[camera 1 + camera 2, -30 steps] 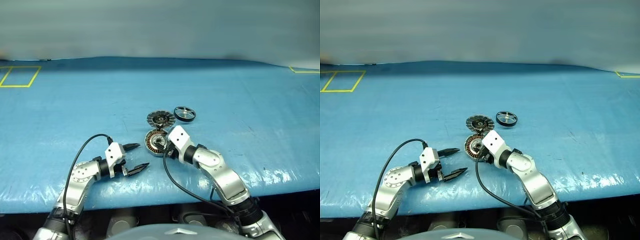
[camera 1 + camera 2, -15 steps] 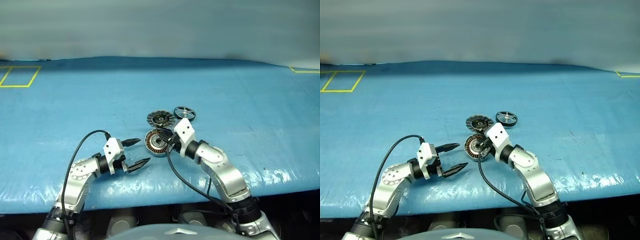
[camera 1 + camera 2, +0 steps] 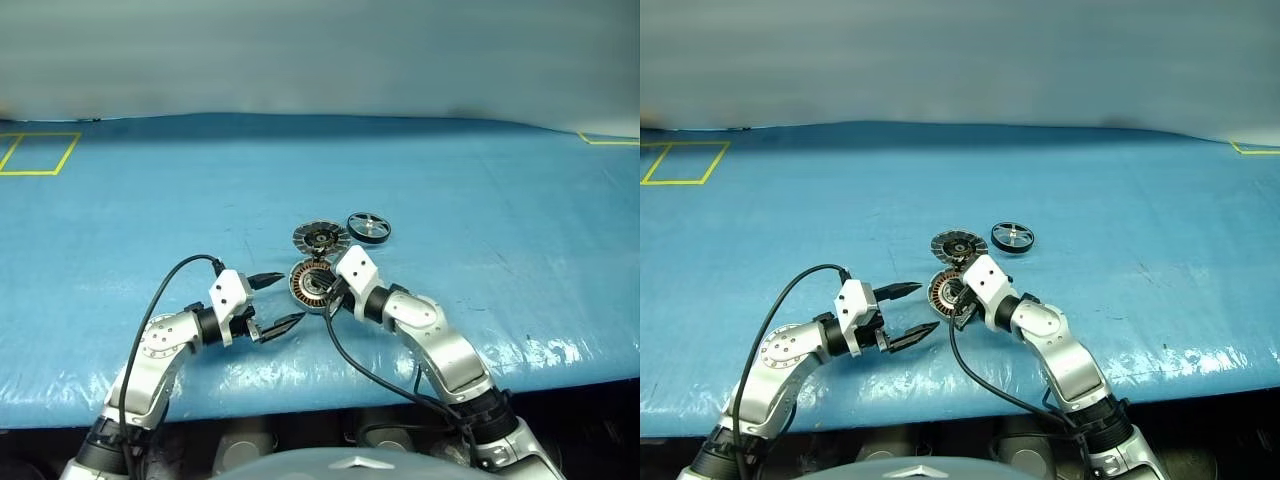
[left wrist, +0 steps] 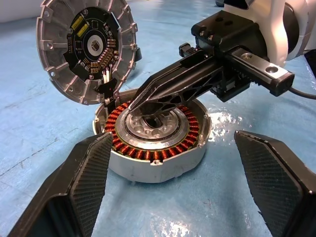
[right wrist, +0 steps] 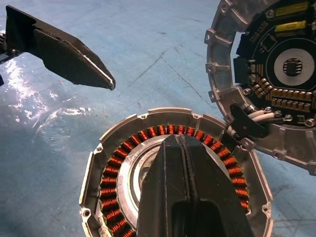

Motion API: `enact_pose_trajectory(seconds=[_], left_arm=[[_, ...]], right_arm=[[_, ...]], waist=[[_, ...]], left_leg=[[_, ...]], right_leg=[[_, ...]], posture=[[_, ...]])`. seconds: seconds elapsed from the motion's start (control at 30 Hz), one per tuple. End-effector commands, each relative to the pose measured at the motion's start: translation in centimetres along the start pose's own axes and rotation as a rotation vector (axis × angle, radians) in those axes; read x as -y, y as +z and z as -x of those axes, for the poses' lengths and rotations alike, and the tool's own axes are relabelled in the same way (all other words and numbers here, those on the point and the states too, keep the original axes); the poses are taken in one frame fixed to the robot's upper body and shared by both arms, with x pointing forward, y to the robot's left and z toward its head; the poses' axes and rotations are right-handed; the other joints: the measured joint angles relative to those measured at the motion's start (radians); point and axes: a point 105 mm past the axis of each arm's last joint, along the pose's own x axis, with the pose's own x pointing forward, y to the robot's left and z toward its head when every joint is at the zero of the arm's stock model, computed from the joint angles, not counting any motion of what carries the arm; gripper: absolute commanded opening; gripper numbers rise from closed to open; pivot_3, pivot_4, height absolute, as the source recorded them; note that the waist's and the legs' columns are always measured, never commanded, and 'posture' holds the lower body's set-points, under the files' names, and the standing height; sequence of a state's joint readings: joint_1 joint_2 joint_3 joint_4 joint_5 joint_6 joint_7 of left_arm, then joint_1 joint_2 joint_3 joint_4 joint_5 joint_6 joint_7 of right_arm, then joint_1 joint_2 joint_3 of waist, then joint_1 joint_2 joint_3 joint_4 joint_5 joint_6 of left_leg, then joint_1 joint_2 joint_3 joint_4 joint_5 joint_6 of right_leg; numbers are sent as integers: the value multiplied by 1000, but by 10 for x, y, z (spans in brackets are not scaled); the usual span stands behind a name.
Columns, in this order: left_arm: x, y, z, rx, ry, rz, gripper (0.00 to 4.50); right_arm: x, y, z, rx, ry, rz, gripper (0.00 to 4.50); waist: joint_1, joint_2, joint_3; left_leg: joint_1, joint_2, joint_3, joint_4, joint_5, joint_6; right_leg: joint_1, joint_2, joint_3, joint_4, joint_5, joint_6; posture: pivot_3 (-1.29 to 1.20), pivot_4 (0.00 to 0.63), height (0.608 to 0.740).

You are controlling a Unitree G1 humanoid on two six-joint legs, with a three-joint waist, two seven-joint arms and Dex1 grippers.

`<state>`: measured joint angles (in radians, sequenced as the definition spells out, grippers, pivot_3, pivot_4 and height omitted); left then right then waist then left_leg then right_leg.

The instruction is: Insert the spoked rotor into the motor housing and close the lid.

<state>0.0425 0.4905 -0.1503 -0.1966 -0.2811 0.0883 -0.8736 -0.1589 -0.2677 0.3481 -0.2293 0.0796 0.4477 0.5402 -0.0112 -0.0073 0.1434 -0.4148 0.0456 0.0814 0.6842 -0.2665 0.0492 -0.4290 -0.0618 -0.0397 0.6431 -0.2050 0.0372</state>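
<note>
Right gripper [image 4: 143,101] closed, empty, tips over housing [image 4: 155,136] hub; left gripper [image 3: 277,301] wide open, empty; rotor [image 3: 369,227] not inserted, lid [image 3: 321,237] open

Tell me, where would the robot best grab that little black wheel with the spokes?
Probably by its black rim, coming straight down from above. The rotor lies flat on the blue table, apart from the lid, so two fingers could pinch the rim, one in a gap between spokes, one outside. Its low profile leaves little to grip from the side.

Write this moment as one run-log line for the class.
right gripper: shut, tips over motor housing hub | left gripper: open, empty, beside housing | lid: open | spoked rotor: on table, not inserted
</note>
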Motion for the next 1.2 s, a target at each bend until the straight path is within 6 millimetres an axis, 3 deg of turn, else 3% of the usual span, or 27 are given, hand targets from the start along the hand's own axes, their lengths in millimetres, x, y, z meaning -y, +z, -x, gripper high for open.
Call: enact_pose_trajectory(seconds=[0.03,0.23,0.43,0.73,0.9,1.2], left_arm=[[3,6,0,8,-18,-27,4212],[2,1,1,2,-17,-21,4212],[3,0,2,6,-18,-18,4212],[9,14,-5,23,-23,-30,4212],[9,18,-7,25,-14,-28,4212],[3,11,-7,17,-8,-17,4212]], right_arm=[[2,-1,-3,-18,-7,32,12],[10,-23,-7,-114,-53,22,12],[4,-30,-5,-146,-36,13,12],[-3,-66,0,-340,-44,-115,12],[-5,-73,6,-381,-43,-131,12],[-9,-83,17,-451,5,40,12]], waist=[[0,0,0],[0,0,0],[0,-1,-1],[0,-2,-4],[1,-2,-17],[5,-3,-22]], left_leg=[[0,0,0,0,0,0],[2,0,0,0,0,-1],[5,0,0,0,1,-1],[7,1,0,0,1,-1],[8,0,0,-1,0,-1],[9,-1,-1,-2,0,-1]], right_leg=[[0,0,0,0,0,0],[1,0,0,0,0,1],[0,-1,0,0,-1,1],[1,-1,-1,0,-1,0],[2,-3,-1,0,-1,1],[2,-5,-3,-1,-2,-1]], posture=[[0,150,740],[0,150,740],[0,150,740],[0,150,740],[0,150,740],[0,150,740]])
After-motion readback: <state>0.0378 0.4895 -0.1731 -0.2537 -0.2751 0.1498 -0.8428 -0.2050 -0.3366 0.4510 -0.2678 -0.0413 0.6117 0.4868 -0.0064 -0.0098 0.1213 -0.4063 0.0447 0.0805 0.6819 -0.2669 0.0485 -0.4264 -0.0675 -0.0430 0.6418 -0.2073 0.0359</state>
